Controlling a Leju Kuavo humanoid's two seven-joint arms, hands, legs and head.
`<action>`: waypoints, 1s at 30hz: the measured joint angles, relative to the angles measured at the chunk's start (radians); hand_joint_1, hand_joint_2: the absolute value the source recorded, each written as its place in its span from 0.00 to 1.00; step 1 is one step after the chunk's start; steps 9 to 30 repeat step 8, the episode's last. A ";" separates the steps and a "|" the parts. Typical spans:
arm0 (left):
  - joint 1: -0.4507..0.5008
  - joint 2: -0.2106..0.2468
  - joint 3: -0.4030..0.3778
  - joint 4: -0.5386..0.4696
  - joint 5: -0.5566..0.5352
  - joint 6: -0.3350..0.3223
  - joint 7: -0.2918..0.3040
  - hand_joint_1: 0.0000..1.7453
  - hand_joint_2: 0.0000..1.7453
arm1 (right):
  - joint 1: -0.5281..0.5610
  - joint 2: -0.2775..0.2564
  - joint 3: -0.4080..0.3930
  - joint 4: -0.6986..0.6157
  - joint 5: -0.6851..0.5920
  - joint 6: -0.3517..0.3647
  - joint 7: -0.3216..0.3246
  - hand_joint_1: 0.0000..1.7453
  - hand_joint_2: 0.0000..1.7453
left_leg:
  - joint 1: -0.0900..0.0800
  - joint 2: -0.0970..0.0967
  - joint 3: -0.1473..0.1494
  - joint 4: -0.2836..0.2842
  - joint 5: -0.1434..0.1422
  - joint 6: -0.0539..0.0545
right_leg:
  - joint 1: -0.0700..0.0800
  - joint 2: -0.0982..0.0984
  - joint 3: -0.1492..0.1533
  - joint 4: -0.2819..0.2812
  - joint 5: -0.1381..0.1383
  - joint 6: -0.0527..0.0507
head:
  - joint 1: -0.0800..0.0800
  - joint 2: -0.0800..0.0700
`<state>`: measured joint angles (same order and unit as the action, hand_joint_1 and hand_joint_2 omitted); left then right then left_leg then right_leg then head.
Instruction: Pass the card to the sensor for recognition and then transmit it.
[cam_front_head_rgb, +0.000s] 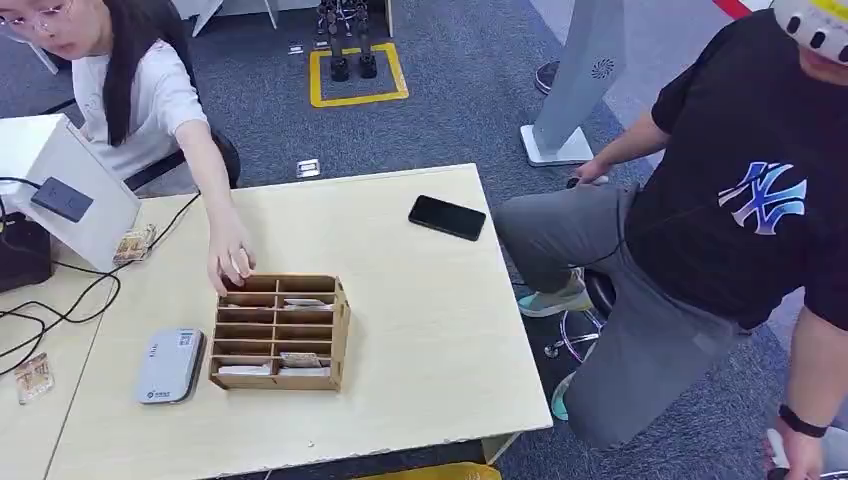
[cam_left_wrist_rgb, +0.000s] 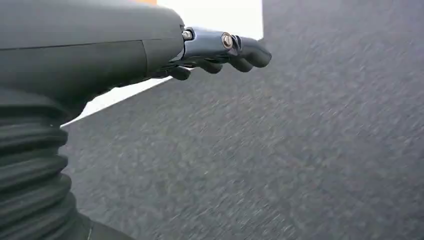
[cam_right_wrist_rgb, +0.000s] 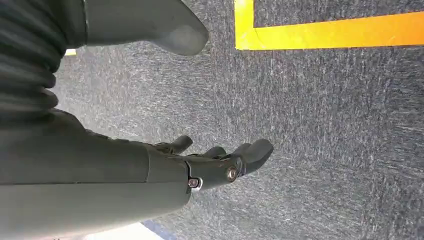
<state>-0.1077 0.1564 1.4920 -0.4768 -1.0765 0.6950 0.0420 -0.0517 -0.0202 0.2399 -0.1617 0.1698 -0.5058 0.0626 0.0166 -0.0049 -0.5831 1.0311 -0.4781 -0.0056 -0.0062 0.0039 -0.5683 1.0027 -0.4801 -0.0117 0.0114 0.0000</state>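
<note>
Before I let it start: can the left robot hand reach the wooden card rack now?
Probably not yet. The left robot hand hangs over the carpet holding nothing, and a person's hand rests at the wooden card rack, crowding the way in.

The rack (cam_front_head_rgb: 278, 333) looks like bare matt wood, and the table (cam_front_head_rgb: 420, 330) is smooth pale wood laminate. The phone (cam_front_head_rgb: 447, 217) is glossy black. The reader (cam_front_head_rgb: 170, 365) seems smooth grey plastic. The floor (cam_right_wrist_rgb: 340, 125) is rough grey carpet with glossy yellow tape (cam_right_wrist_rgb: 330, 32).

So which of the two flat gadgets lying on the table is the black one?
The phone near the table's far right edge is black; the other device, left of the wooden organizer, is grey.
</note>
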 joint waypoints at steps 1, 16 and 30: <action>-0.001 -0.004 0.003 0.006 -0.014 0.000 0.024 0.00 1.00 | 0.000 0.000 0.000 0.000 0.000 -0.001 -0.001 0.00 1.00 | 0.000 0.000 0.000 0.000 0.000 0.000 | 0.000 0.000 0.000 0.000 0.000 0.000 | 0.000 0.000; -0.003 -0.114 0.017 0.057 0.036 0.000 0.233 0.00 1.00 | 0.000 -0.002 -0.015 0.000 -0.006 -0.018 -0.022 0.00 1.00 | -0.001 0.000 0.000 0.000 0.000 0.000 | 0.000 0.000 0.000 0.000 0.000 0.000 | -0.001 0.000; -0.003 -0.114 0.017 0.057 0.036 0.000 0.233 0.00 1.00 | 0.000 -0.002 -0.015 0.000 -0.006 -0.018 -0.022 0.00 1.00 | -0.001 0.000 0.000 0.000 0.000 0.000 | 0.000 0.000 0.000 0.000 0.000 0.000 | -0.001 0.000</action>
